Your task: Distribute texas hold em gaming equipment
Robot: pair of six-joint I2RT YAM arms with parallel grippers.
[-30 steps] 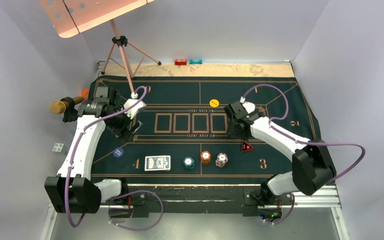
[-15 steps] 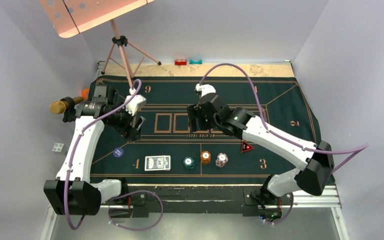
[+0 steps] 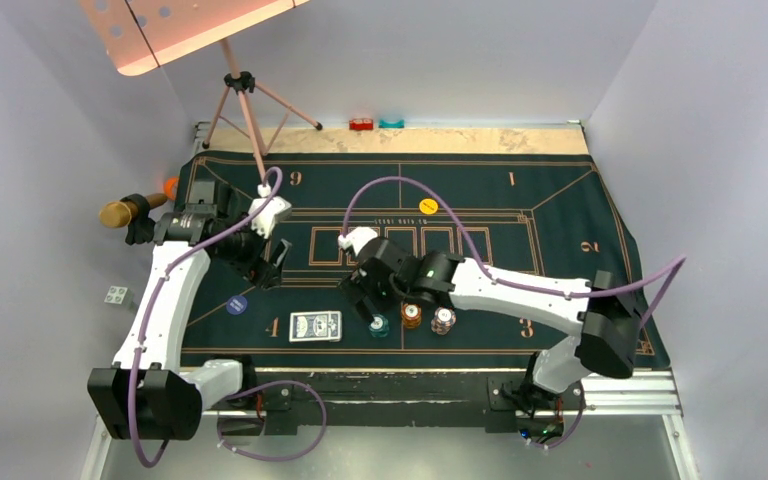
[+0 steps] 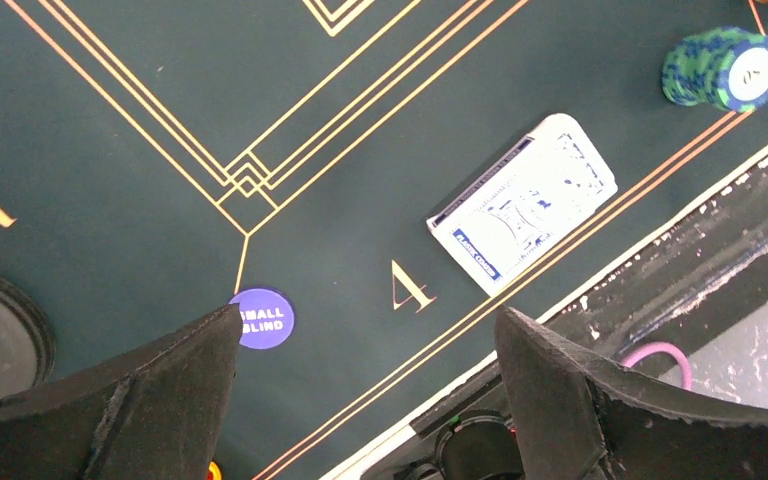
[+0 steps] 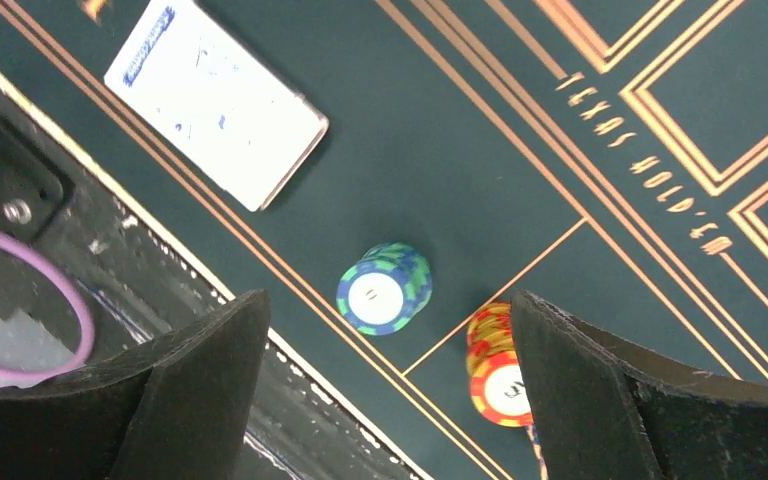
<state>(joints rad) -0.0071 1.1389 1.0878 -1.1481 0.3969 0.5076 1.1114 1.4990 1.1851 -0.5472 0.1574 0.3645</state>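
The blue-and-white card deck [image 3: 315,326] lies at the mat's near edge. To its right stand the teal [image 3: 378,325], orange [image 3: 412,316] and white-red [image 3: 444,320] chip stacks. The blue disc [image 3: 237,305] lies left of the deck and the yellow disc [image 3: 427,205] lies far centre. The red triangle marker is hidden. My right gripper [image 3: 365,300] is open and empty above the teal stack [image 5: 385,288], with the orange stack [image 5: 498,365] by its right finger and the deck [image 5: 215,95] to the left. My left gripper [image 3: 270,262] is open and empty above the blue disc [image 4: 261,317], with the deck [image 4: 522,203] in view.
The green felt mat [image 3: 560,200] covers the table. A tripod [image 3: 245,100] stands at the far left. Small red [image 3: 361,124] and teal [image 3: 391,123] blocks sit beyond the mat's far edge. A gold-headed microphone [image 3: 120,212] lies left of the mat.
My right arm has swung from the mat's right middle leftward and toward the near edge, ending over the teal chip stack. My left gripper has shifted only slightly.
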